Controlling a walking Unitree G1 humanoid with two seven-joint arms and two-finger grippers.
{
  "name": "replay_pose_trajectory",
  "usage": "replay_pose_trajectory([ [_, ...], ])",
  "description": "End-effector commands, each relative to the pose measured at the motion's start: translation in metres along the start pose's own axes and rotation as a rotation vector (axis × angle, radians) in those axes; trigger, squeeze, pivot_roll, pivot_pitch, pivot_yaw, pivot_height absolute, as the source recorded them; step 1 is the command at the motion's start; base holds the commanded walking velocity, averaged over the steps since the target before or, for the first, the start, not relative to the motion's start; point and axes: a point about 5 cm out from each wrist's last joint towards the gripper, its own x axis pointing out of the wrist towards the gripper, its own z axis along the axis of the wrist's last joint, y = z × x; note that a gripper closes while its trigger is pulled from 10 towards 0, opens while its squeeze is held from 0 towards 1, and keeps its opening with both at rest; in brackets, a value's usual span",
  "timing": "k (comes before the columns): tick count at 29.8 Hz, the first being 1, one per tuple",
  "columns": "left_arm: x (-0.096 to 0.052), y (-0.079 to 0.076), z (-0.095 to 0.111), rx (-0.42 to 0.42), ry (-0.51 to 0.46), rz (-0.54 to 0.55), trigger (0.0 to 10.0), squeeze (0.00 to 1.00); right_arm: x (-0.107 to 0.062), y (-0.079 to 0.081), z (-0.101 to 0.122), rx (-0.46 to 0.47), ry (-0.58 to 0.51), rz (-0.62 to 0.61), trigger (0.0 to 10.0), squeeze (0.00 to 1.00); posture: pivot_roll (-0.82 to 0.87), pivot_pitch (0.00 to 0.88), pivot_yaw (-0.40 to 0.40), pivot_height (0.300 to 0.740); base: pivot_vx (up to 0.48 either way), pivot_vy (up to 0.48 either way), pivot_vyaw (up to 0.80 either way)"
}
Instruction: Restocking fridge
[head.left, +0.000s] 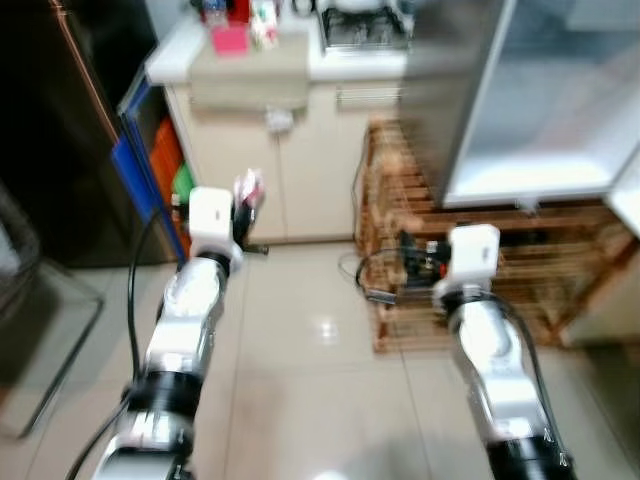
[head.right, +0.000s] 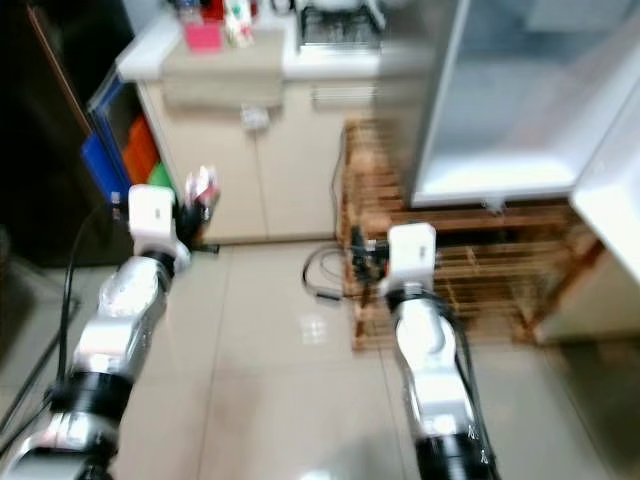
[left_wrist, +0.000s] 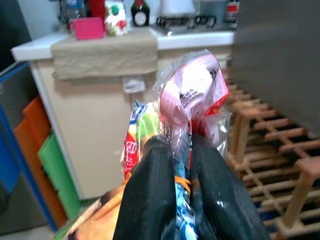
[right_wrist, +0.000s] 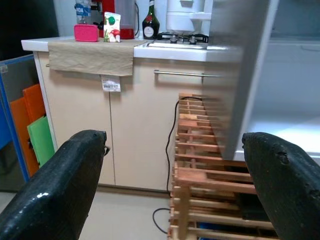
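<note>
Tightly between left gripper (left_wrist: 182, 200) fingers: pink packet (left_wrist: 192, 97).

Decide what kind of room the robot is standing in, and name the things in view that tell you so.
Most likely a home kitchen. A white counter tops cream cabinets and carries a gas hob, a dark bottle and a carton. An open fridge stands on a wooden rack.

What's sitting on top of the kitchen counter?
On the counter: a beige cloth, pink box, small carton, dark bottle, gas stove. Anything behind them is hidden.
</note>
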Motion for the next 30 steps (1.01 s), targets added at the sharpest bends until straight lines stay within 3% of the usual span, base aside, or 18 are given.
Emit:
replay_pose_trajectory([
  [1,0.004,-0.005,0.003,-0.011,-0.015,-0.007,10.0,0.0,-0.001,-0.006,0.003,-0.011,0.0,-0.001,10.0,0.0,-0.07,0.0,0.064,0.74,0.307,-0.364,0.0],
  [13,0.014,-0.005,0.005,0.026,-0.009,-0.034,10.0,0.0,-0.005,-0.008,0.001,-0.011,-0.002,-0.019,10.0,0.0,-0.1,0.0,0.112,0.74,0.354,-0.319,0.0],
  [20,0.018,-0.014,0.014,0.051,-0.071,-0.098,10.0,0.0,-0.005,-0.012,0.0,-0.013,-0.003,-0.037,10.0,0.0,-0.11,0.0,0.124,0.74,0.354,-0.321,0.0],
  [30,0.017,-0.016,0.013,0.044,-0.084,-0.111,10.0,0.0,-0.007,-0.015,-0.001,-0.02,0.0,-0.046,10.0,0.0,-0.1,0.0,0.114,0.74,0.0,0.0,0.0],
])
